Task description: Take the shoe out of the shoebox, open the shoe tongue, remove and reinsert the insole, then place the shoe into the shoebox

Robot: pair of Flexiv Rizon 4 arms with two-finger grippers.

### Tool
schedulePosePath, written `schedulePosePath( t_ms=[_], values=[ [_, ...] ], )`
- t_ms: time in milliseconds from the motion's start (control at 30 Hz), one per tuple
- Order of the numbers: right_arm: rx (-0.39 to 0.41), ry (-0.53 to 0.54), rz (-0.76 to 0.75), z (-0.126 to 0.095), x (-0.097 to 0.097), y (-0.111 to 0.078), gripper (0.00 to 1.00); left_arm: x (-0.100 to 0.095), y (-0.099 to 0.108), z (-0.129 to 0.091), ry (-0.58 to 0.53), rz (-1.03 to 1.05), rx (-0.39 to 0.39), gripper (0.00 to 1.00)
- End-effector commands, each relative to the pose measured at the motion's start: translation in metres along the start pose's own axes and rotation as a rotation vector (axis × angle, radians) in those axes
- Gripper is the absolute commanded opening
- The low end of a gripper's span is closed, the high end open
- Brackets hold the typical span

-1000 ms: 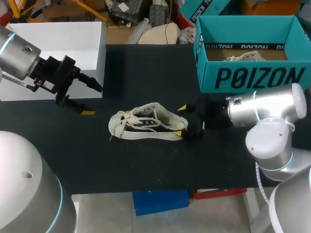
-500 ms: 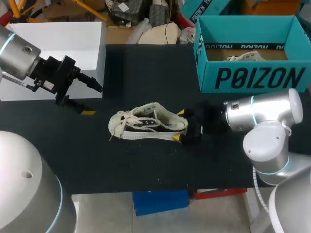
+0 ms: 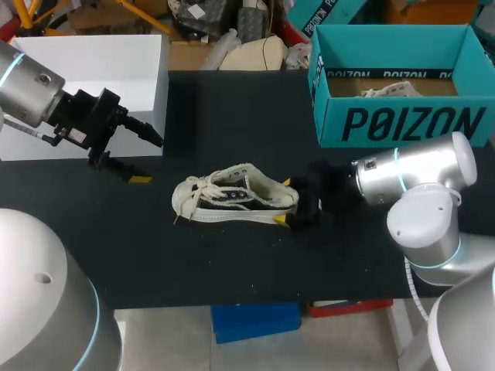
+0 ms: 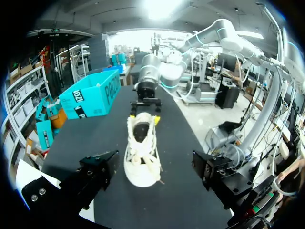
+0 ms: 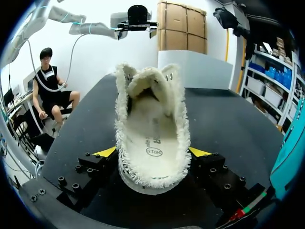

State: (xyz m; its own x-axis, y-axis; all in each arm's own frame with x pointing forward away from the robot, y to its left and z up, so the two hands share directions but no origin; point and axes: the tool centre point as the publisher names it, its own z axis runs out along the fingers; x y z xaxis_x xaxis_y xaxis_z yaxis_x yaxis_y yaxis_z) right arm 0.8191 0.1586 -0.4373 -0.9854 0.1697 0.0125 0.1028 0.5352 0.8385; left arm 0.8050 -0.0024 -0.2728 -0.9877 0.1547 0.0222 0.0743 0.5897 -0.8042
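On the black table (image 3: 232, 263), a cream shoe (image 3: 236, 197) is laid upright on its sole. Its heel is straddled by the right gripper (image 3: 285, 201), whose fingers are spread wide, one at each side. Whether the heel is pressed cannot be told. The left gripper (image 3: 147, 160) is held well apart from the shoe's toe, its fingers also spread wide. The open teal shoebox (image 3: 402, 124) is set beyond the shoe's heel end.
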Motion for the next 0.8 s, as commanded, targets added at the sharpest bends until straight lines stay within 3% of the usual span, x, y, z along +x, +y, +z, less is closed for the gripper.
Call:
schedulePosePath(
  t_ms=[33,200,367,400,467,533,600,633,667,800],
  values=[
    [0.011,0.007,0.003,0.005,-0.003,-0.001,0.00,0.000,0.001,0.002,-0.003,0.001,-0.002,1.00],
    [0.011,0.007,0.003,0.005,-0.003,-0.001,0.00,0.000,0.001,0.002,-0.003,0.001,-0.002,1.00],
    [0.011,0.007,0.003,0.005,-0.003,-0.001,0.00,-0.004,-0.028,0.008,-0.113,-0.144,-0.048,1.00],
    [0.011,0.007,0.003,0.005,-0.003,-0.001,0.00,-0.006,-0.032,0.009,-0.178,-0.178,-0.120,1.00],
    [0.011,0.007,0.003,0.005,-0.003,-0.001,0.00,-0.005,-0.042,0.012,-0.224,-0.211,-0.151,1.00],
    [0.011,0.007,0.003,0.005,-0.003,-0.001,0.00,-0.003,-0.051,0.017,-0.279,-0.224,-0.246,1.00],
    [0.011,0.007,0.003,0.005,-0.003,-0.001,0.00,0.002,-0.057,0.029,-0.199,-0.235,-0.383,1.00],
    [0.011,0.007,0.003,0.005,-0.003,-0.001,0.00,0.008,-0.054,0.040,-0.088,-0.231,-0.516,1.00],
    [0.011,0.007,0.003,0.005,-0.003,-0.001,0.00,0.012,-0.054,0.045,-0.016,-0.204,-0.559,1.00],
    [0.011,0.007,0.003,0.005,-0.003,-0.001,0.00,0.012,-0.054,0.045,-0.016,-0.204,-0.559,1.00]
  ],
)
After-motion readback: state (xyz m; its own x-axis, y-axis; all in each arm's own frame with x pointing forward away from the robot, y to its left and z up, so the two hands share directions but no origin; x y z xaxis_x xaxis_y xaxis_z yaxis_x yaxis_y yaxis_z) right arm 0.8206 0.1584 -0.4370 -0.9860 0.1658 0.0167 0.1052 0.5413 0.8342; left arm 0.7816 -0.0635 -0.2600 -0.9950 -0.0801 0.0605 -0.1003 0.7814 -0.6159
